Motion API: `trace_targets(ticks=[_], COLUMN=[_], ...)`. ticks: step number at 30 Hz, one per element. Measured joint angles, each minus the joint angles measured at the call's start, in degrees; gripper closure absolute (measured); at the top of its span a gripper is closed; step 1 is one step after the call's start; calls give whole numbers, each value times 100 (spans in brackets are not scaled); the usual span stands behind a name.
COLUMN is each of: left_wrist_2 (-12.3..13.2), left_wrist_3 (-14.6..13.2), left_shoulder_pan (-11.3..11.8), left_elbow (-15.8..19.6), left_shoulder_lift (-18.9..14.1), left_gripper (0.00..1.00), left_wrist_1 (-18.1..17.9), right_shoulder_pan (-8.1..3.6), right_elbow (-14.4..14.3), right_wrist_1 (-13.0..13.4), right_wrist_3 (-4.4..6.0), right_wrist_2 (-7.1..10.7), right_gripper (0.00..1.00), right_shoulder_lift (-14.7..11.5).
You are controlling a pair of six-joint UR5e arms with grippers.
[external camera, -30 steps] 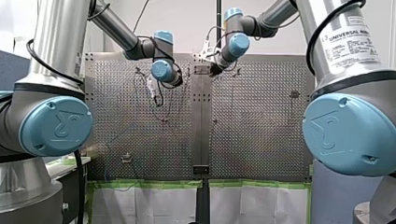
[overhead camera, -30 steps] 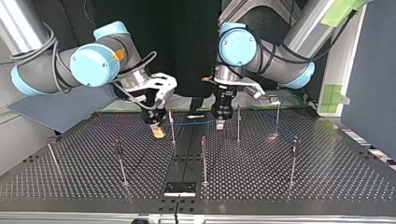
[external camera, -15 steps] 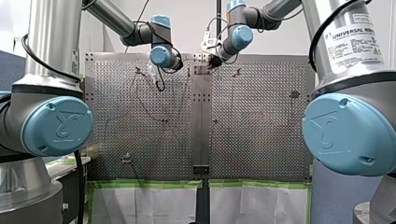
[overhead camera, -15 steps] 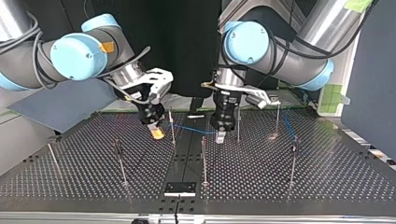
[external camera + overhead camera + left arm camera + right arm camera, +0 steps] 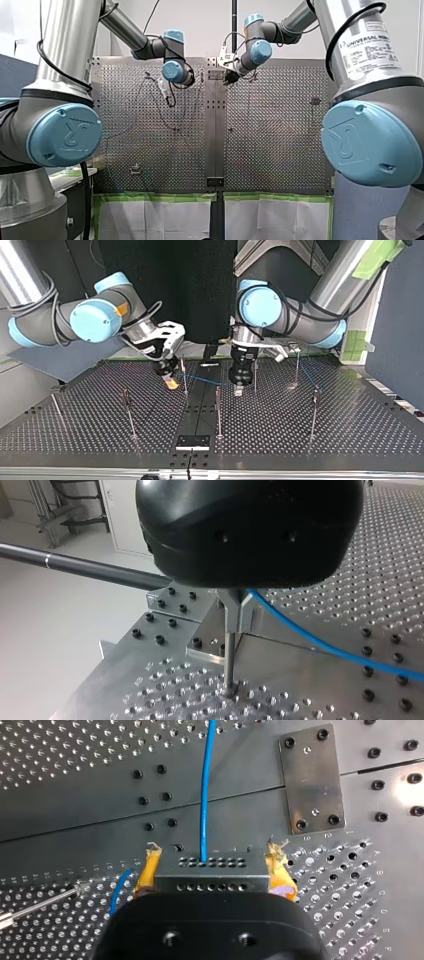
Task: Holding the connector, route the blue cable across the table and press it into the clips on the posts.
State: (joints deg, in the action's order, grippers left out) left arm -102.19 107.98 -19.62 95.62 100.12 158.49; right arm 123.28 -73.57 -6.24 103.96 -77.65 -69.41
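Observation:
My right gripper (image 5: pixel 214 861) has its yellow pads (image 5: pixel 146 872) shut on a grey perforated connector (image 5: pixel 212 870), low over the table. The blue cable (image 5: pixel 204 795) leaves the connector ahead of the fingers. In the top view that gripper (image 5: pixel 170 383) is at the left and the cable (image 5: pixel 200 378) runs right from it to my left gripper (image 5: pixel 239 389). My black left gripper (image 5: pixel 235 614) has its metal fingers shut on the cable (image 5: pixel 320 647), just in front of a thin post (image 5: pixel 229 665). Beyond it the cable goes on towards the posts at the top view's right.
Several thin posts stand on the perforated table, among them one (image 5: pixel 184 376) between the grippers, one (image 5: pixel 255 372) right of my left gripper and one (image 5: pixel 218 410) nearer the camera. A small bolted plate (image 5: pixel 312 780) lies ahead of my right gripper. The table's edge is near.
In the top view my left gripper has come down and nearer the camera with the cable, which now sags between the grippers. My right gripper stays almost in place with the connector.

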Motion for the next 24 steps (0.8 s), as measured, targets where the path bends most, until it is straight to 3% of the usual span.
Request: trace_targets(ticks=[7, 24], left_wrist_2=[208, 502], left_wrist_3=[9, 25], left_shoulder_pan=[148, 495], left_elbow=[-131, -992], left_shoulder_lift=[55, 819], left_gripper=[98, 98], left_wrist_1=[-62, 131], right_shoulder_pan=[-113, -396], right_elbow=[133, 525], right_wrist_1=[9, 11], right_wrist_3=[29, 49], right_wrist_2=[126, 224], right_gripper=[100, 100], right_shoulder_lift=[69, 357])
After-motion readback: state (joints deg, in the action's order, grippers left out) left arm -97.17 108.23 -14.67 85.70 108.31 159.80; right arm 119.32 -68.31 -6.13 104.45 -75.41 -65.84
